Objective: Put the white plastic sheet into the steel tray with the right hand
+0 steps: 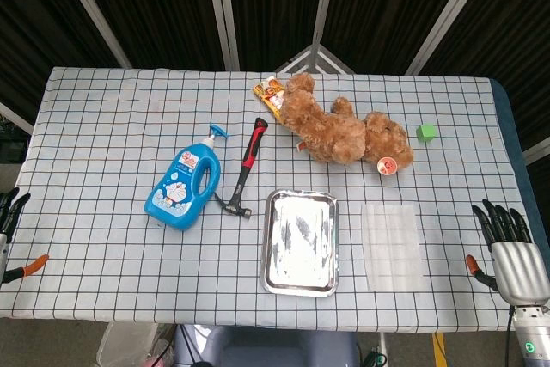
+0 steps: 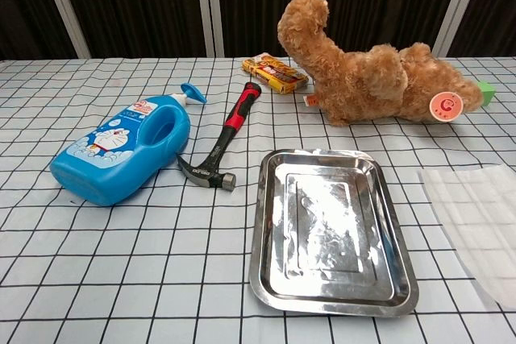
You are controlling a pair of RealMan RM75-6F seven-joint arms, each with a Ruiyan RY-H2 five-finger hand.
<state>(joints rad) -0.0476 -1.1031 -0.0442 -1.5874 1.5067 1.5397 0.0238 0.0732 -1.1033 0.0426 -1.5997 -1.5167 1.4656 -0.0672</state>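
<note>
The white plastic sheet (image 1: 392, 245) (image 2: 481, 221) lies flat on the checked cloth, just right of the steel tray (image 1: 300, 242) (image 2: 330, 230), which is shiny and holds nothing. My right hand (image 1: 509, 251) hovers at the table's right edge, fingers spread, holding nothing, well right of the sheet. At the far left edge only part of my left hand (image 1: 10, 217) shows, fingers spread apart. Neither hand appears in the chest view.
A blue detergent bottle (image 1: 185, 188) (image 2: 122, 155) and a red-handled hammer (image 1: 245, 169) (image 2: 222, 147) lie left of the tray. Behind it lie a brown teddy bear (image 1: 344, 131) (image 2: 371, 74), a snack box (image 1: 272, 94) (image 2: 276, 73) and a green cube (image 1: 425, 132).
</note>
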